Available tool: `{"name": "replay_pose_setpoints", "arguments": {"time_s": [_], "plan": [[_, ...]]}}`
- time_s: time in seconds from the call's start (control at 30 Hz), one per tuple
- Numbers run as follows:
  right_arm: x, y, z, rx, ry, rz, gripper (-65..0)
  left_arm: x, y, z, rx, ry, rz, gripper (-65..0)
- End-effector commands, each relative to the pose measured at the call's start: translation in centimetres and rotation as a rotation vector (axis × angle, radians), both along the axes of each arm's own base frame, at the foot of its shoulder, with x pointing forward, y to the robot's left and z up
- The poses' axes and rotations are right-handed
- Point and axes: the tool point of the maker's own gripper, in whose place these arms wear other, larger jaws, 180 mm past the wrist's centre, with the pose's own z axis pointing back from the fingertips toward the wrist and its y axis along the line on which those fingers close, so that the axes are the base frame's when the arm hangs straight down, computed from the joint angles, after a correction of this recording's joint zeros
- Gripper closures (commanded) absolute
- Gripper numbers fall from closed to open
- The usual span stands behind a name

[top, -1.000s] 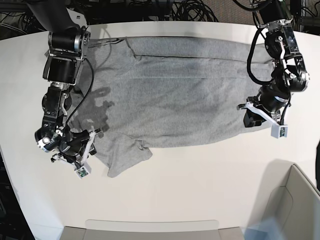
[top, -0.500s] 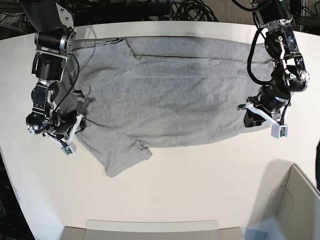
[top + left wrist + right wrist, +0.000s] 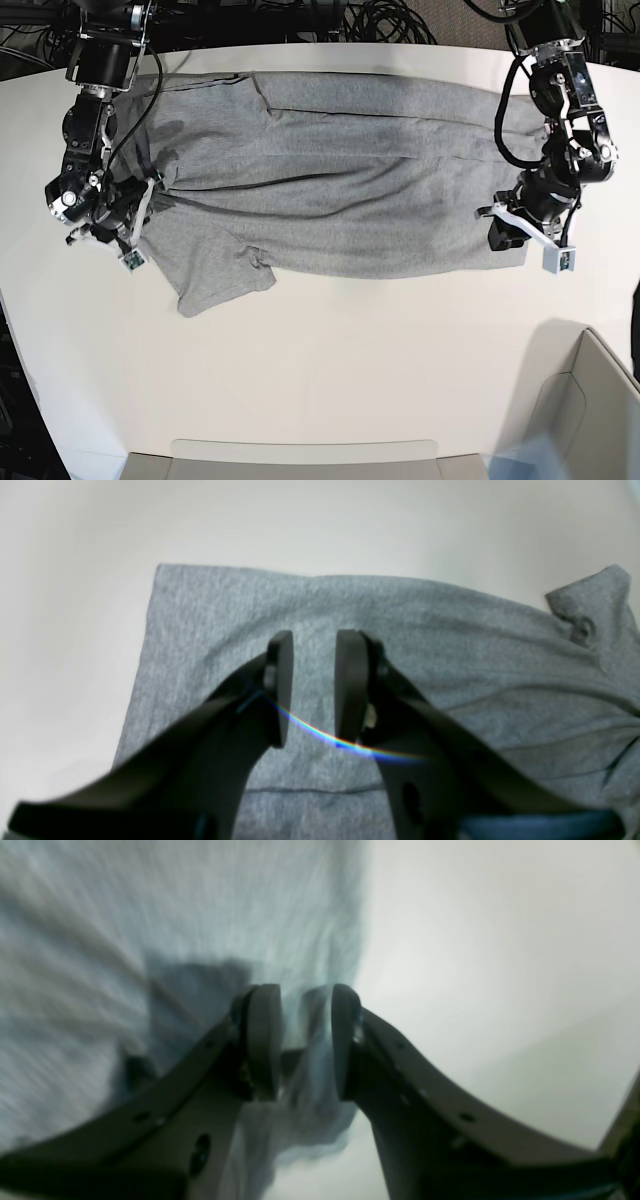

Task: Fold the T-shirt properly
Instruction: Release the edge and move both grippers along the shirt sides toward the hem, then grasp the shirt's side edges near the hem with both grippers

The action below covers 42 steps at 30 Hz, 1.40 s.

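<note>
A white table [image 3: 330, 350] with a curved far edge is shown; its surface is plain and matt. Directly on it a heather-grey T-shirt [image 3: 340, 190] is spread lengthwise across the far half, plain side up, with one short sleeve [image 3: 215, 275] turned toward the near edge. A pale bin corner [image 3: 590, 400] is seen at the table's near right edge.

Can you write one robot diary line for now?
T-shirt: spread flat | left hand: open over hem end | right hand: at sleeve end, grip unclear

Bright even overhead light, soft shadows, right wrist view motion-blurred, left wrist rainbow flare
</note>
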Motion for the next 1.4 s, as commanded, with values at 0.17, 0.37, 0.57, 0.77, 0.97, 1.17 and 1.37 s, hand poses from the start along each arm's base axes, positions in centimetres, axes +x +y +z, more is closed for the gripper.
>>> {"name": "replay_pose_setpoints", "arguments": {"time_s": [0.17, 0.37, 0.57, 0.77, 0.97, 1.17, 1.37], "plan": [[8.1, 0.9, 5.3, 0.156, -0.200, 0.004, -17.6, 0.6, 0.2, 1.3, 0.010, -0.046, -0.005, -14.3], [12.3, 1.7, 2.5, 0.370, -0.147, -0.064, -17.6, 0.6, 0.2, 1.3, 0.009, -0.046, -0.006, -14.3], [12.6, 1.8, -0.2, 0.465, -0.109, -0.148, -17.6, 0.6, 0.1, 1.4, 0.010, -0.048, -0.006, -14.3], [11.2, 1.0, -3.4, 0.484, -0.085, -0.259, -17.6, 0.8, 0.2, 1.5, 0.009, -0.054, -0.006, -14.3], [10.1, 2.0, -4.7, 0.475, -0.033, -0.244, -17.6, 0.8, 0.5, 1.5, 0.011, -0.056, 0.004, -14.6], [8.0, 6.4, -6.5, 0.384, 0.110, -0.012, -17.6, 2.4, 1.9, 0.1, -0.022, -0.016, 0.047, -14.7], [8.0, 6.6, -6.5, 0.383, 0.113, 0.001, -17.6, 6.3, 5.3, -0.8, -0.040, -0.002, 0.120, -14.7]]}}
